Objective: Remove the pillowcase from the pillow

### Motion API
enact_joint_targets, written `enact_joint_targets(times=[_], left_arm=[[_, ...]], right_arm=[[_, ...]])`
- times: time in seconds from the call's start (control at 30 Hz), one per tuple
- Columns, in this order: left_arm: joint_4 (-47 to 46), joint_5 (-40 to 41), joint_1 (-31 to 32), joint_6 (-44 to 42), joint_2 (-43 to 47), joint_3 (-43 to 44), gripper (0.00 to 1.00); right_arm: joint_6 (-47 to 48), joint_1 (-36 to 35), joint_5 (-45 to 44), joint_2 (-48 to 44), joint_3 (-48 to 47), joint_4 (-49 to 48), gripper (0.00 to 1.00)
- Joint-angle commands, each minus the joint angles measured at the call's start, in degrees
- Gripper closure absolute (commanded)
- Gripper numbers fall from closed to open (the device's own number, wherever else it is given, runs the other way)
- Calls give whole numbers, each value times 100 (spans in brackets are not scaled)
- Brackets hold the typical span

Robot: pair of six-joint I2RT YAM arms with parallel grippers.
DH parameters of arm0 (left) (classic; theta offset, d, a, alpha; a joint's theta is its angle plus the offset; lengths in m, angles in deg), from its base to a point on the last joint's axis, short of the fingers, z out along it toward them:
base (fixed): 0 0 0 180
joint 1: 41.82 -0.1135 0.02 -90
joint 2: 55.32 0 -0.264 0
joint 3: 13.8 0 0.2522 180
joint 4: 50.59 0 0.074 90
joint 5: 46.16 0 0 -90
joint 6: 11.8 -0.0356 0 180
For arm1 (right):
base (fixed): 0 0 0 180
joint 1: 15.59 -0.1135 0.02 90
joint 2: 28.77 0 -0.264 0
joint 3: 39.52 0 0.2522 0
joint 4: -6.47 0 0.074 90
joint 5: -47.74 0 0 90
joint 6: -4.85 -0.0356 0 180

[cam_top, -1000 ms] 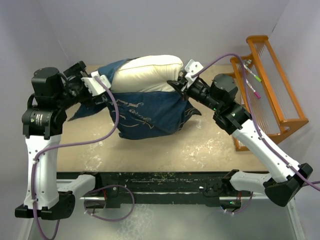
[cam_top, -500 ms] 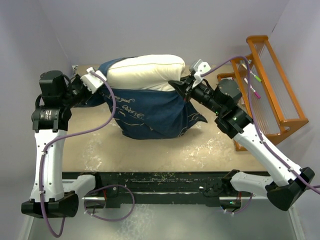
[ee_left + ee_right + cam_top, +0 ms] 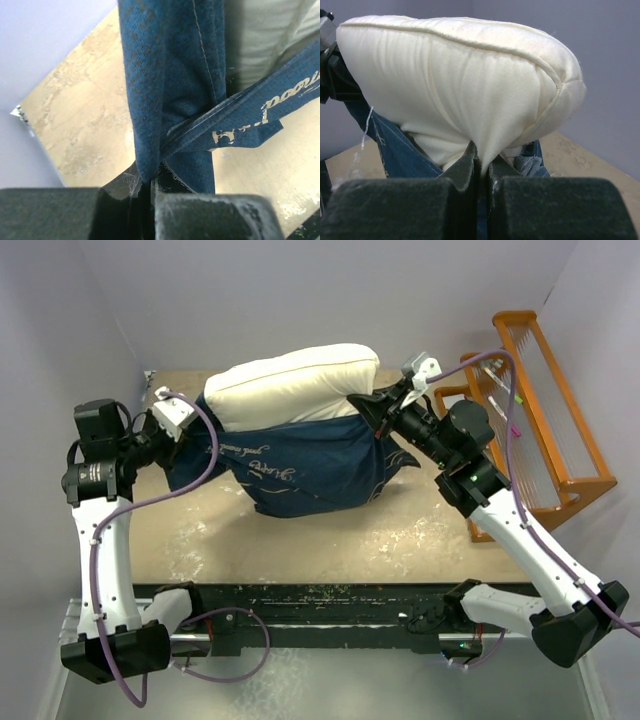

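From above, the pillow (image 3: 300,385) is sitting half out of the pillowcase (image 3: 300,460) at the far side of the tabletop (image 3: 400,530), with the left hand (image 3: 172,432) and right hand (image 3: 362,408) at opposite ends, apparently to draw cover and cushion apart. The right hand's tips are in view. In the left wrist view, the left hand is pinching a navy hem fold, and most of the sack is running out of frame. In the right wrist view, the right hand is clamping a tuck of cream pillow, seemingly to anchor it, and the pillow is blocking most of the pillowcase.
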Motion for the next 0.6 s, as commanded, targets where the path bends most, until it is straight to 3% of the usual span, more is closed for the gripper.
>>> enact_joint_targets(times=[0.0,0.13,0.2,0.33,0.37,0.43,0.47,0.57], left_arm=[[537,-230,-107,-406,46,-278,92],[731,-374,-103,-808,245,-694,51],[851,-506,-107,-829,337,-459,36],[1514,-1144,-102,-702,61,1491,17],[1716,-1331,-105,-603,-109,2174,8],[1940,-1744,-104,-377,-418,3300,0],[1935,-1885,-106,-272,-529,3657,1],[1622,-2254,-96,-68,-578,4045,1]], right_arm=[[-236,176,-524,-409,-158,-1347,100],[-472,223,-445,-403,-15,-1457,100],[-554,217,-190,-358,19,-1507,100],[-443,213,-150,-131,-181,-1325,100],[-399,209,-106,-43,-270,-1280,100],[-482,197,-3,134,-385,-1214,100],[-517,166,10,191,-412,-1229,100],[-493,3,28,355,-521,-1221,100]])
